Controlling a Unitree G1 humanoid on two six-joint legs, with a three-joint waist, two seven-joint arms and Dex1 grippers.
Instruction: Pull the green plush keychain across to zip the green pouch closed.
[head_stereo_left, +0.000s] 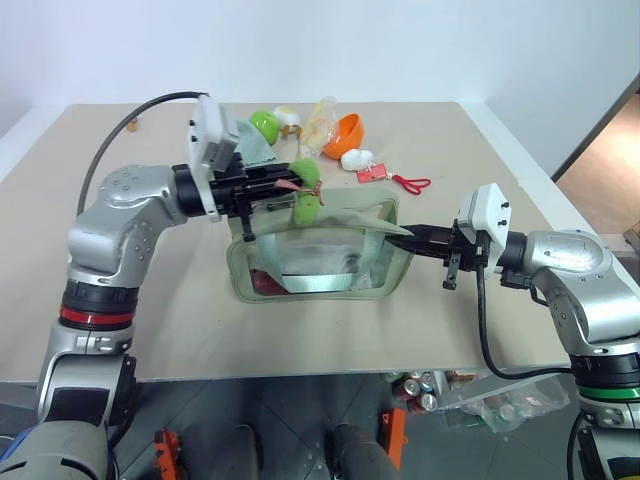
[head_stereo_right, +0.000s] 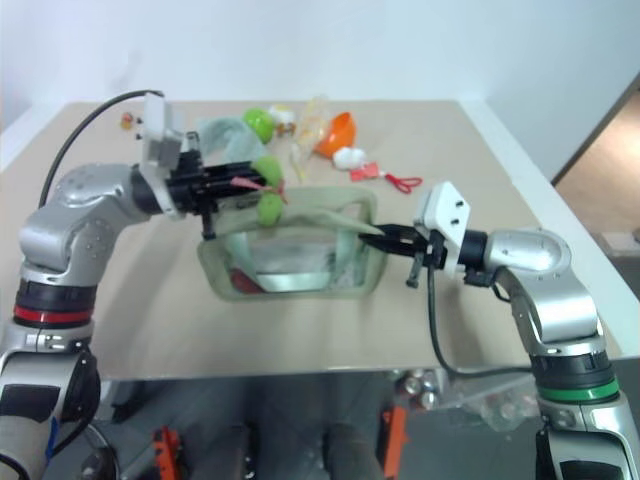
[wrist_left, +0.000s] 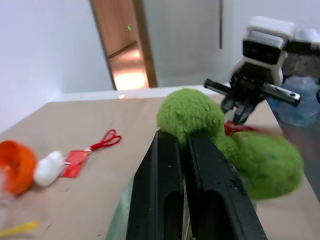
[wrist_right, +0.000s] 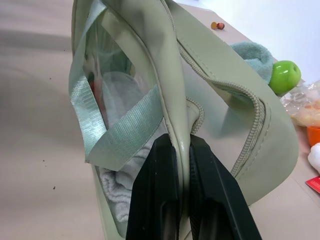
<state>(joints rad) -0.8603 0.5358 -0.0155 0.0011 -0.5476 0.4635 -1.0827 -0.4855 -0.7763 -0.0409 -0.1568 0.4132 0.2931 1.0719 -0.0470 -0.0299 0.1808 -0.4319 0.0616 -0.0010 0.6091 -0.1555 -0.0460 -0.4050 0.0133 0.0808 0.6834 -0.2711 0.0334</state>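
Sage-green fabric is being held taut between two claws as the green pouch (head_stereo_left: 320, 255) is standing on the worktop (head_stereo_left: 150, 320), its zip not yet run across. The left claw (head_stereo_left: 285, 186) is pressing together on the green plush keychain (head_stereo_left: 306, 190) at the pouch's left top edge — the fuzzy ball is bulging out past the black fingers (wrist_left: 167, 175) in the left wrist view. The right claw (head_stereo_left: 405, 240) is pinching the pouch's far end, its fingers (wrist_right: 207, 195) closing over the fabric seam beside the zip teeth. Judging by this, both grips are in place and the pull across is the part left to do; the zip in the right wrist view is gaping near the held end.

How far the slider has travelled is hard to make out — the keychain is covering it. The pouch's contents are showing as pale cloth and something red through the clear window.
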